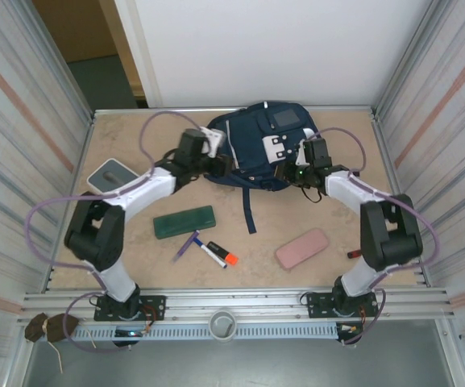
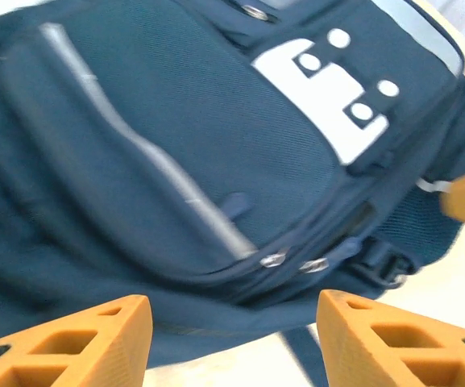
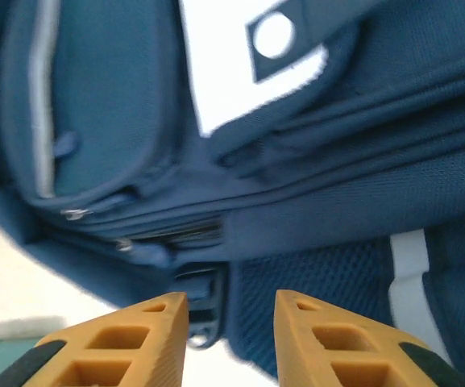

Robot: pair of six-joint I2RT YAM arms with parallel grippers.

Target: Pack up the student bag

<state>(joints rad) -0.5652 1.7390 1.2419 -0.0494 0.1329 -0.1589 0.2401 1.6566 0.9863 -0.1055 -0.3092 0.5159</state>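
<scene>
**A:** Where is the large navy-blue fabric backpack (image 1: 256,141) now?

**B:** It lies flat at the far middle of the beige table (image 1: 260,258), with its white patch up, between the two arms. Its zippers look shut to me, so I think nothing is packed yet.

**A:** What can go wrong from here?

**B:** The fabric is soft and the bag is not fixed. If one gripper pulls a small metal zipper pull (image 2: 274,260) alone, the whole bag can slide instead of opening. The pull is also small, so the fingers may close beside it. The loose dark strap (image 1: 248,214) may catch too.

**A:** And the grippers?

**B:** The left gripper (image 2: 232,310) is at the bag's left edge, its jaws well apart and nothing between them. The right gripper (image 3: 230,306) is at the bag's right lower corner. Its jaws are parted only a little, and a dark buckle (image 3: 204,318) shows past the gap. I see no grasp.

**A:** The things to pack?

**B:** The flat green pencil case (image 1: 184,222), the soft pink case (image 1: 302,247) and the orange-capped marker (image 1: 218,255) lie nearer, apart from the bag.
</scene>
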